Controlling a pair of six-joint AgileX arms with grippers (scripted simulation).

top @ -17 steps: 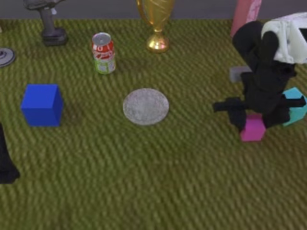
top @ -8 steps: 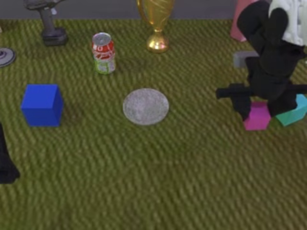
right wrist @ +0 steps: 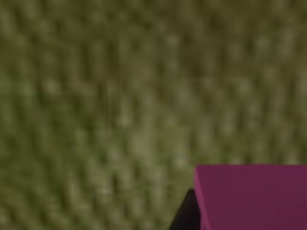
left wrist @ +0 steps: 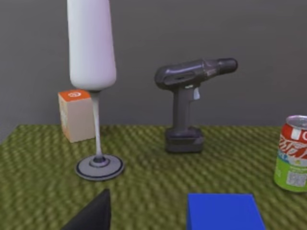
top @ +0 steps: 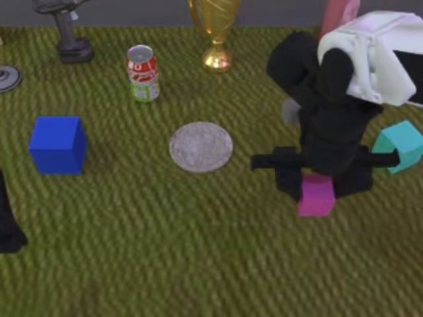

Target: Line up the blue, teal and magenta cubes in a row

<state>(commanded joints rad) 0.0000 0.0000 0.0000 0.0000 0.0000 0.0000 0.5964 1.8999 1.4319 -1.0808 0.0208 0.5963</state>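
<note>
Item: magenta cube (top: 316, 196), clenched in my right gripper (top: 318, 188) fingers, right of centre; teal cube (top: 400, 144) just right; blue cube (top: 58, 144) far left, nearer my parked left gripper (top: 8, 228), fingers' state indiscernible

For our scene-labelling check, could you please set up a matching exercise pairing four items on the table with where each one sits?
Things:
1. blue cube
2. magenta cube
3. teal cube
4. soda can

Places:
A. between the fingers of the right gripper
B. far right edge of the table
C. left side, standing alone
D. back of the table, left of the gold trophy

Pairs: 1-C, 2-A, 3-B, 4-D
</note>
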